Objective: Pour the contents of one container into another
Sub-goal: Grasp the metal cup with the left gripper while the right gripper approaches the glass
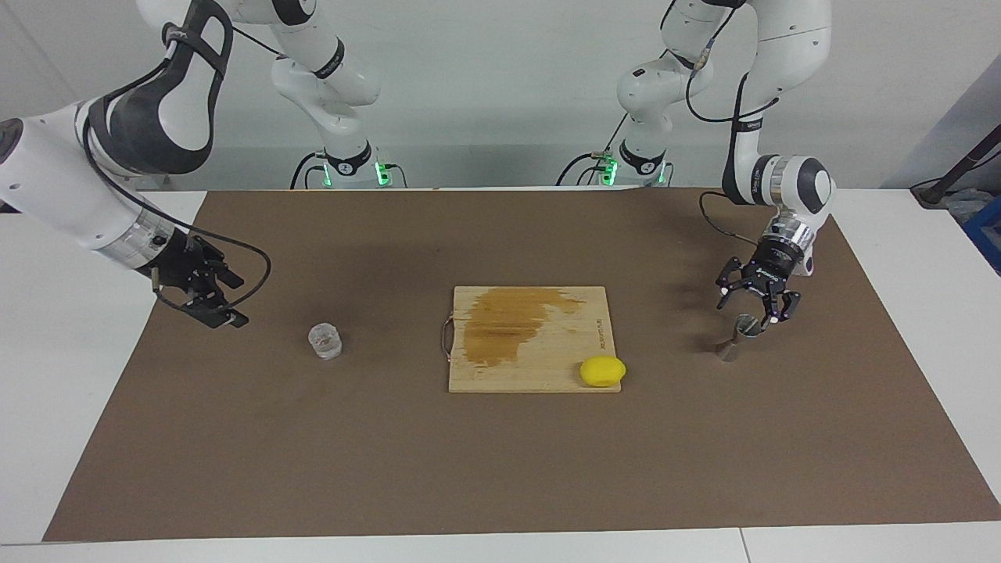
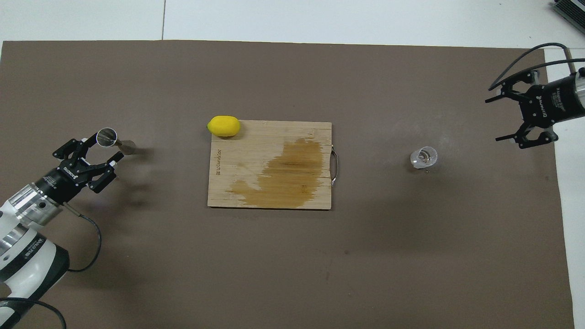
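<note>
Item one, the metal jigger (image 1: 738, 337), silver and hourglass-shaped, is standing upright on the brown mat (image 1: 500, 461) toward the left arm's end of the table, its open upper cone showing as a bright ring in the overhead view (image 2: 106, 137). Item two, the left gripper (image 1: 752, 306), is hanging low right at the jigger's rim with its fingers spread apart, one fingertip to each side of the upper cone; whether either is touching the metal cannot be told. Item three, the glass tumbler (image 1: 325, 342), small and clear, is sitting upright on the mat toward the right arm's end, well apart from the jigger (image 2: 423, 157). Item four, the right gripper (image 1: 221, 311), is hovering high over the mat's edge beside the tumbler without touching it, its fingers standing open and holding nothing (image 2: 502, 118). Item five, the wooden cutting board (image 1: 532, 367), is lying between the two vessels at mid-table, carrying a dark wet stain (image 1: 508, 322). Item six, a yellow lemon (image 1: 602, 371), is resting on the board's corner farthest from the robots, on the jigger's side.
</note>
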Motion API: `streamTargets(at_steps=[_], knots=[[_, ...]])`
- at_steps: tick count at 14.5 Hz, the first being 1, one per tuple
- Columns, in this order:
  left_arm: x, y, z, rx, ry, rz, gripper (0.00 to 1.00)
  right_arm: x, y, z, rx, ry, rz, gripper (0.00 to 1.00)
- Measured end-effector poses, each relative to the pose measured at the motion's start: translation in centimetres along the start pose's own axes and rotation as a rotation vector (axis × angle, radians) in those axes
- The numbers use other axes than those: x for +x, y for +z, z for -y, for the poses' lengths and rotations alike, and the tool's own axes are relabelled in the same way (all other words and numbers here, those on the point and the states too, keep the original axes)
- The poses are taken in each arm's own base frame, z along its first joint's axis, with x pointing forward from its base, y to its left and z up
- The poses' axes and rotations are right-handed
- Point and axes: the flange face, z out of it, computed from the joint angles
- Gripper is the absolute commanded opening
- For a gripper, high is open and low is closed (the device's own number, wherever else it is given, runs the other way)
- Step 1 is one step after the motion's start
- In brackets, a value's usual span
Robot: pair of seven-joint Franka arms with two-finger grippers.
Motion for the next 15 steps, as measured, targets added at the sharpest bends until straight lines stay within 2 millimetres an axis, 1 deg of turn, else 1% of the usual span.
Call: streamTargets(at_steps=[2,5,10,12,15], knots=[[0.1,-0.1,-0.1,-0.005,-0.001,-0.001,0.82,0.6,0.4,0.1,0.007,0.044,0.012,0.9],[0.3,-0.5,-0.5,-0.021,-0.002,-0.011,0.82,0.8,0.7,0.5,0.028,0.085,0.014,0.91],[0.1,-0.5,-0.8,-0.043,-0.009,0.003,0.82,0.5,1.1,0.8,0.033,0.121,0.012,0.92],[0.1,-0.4,-1.0,-0.05,-0.007,-0.002,0.82,0.5,1.5,1.0,0.046,0.189,0.054,0.93],[0.0,-0.3,-1.3,-0.066,-0.011,-0.003,0.82,2.0,2.5,0.9,0.046,0.28,0.096,0.93]])
